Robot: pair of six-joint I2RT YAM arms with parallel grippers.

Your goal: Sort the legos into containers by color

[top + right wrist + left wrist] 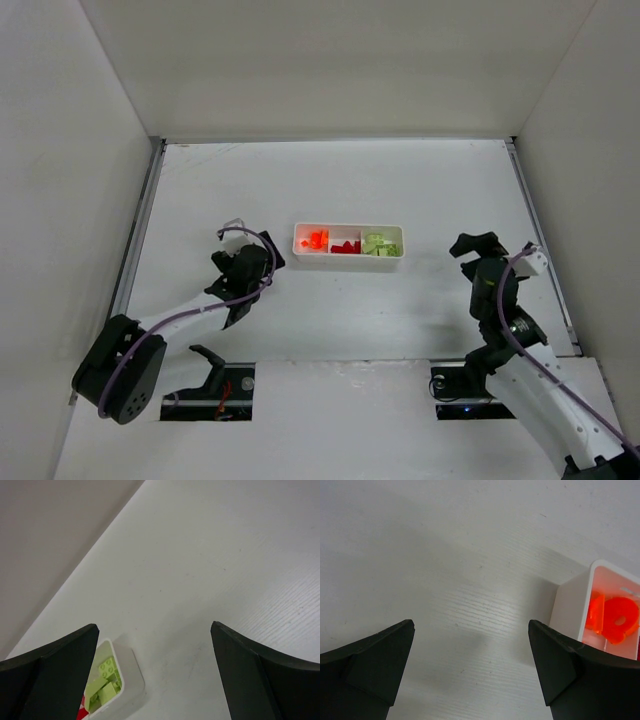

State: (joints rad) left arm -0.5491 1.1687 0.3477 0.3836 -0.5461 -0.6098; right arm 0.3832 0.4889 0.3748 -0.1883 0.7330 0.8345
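**Both grippers empty, bricks lying in the tray by colour**

The left gripper [262, 262] hangs low over the table [350, 320] with its jaws spread wide and nothing between them. The tray [348, 256] lies just to its right, and its own camera shows the tray's left end wall close beside one fingertip. The tray's long axis runs left to right, so each arm faces one short end. The left arm is the nearer of the two.

In the left compartment [312, 227] lie the orange legos [316, 239]. The middle compartment [346, 227] holds the red legos [346, 246], and the right compartment [380, 227] holds the yellow-green legos [378, 244]. As far as the overhead view lets me judge, no colour is mixed with another.

The right gripper [472, 245] stands apart from the tray's right end, raised, with its jaws wide and empty. Its camera looks down on the yellow-green bricks to its left. I can find no brick outside the tray, though one so small could hide behind an arm. The sorting looks finished, or nearly so.
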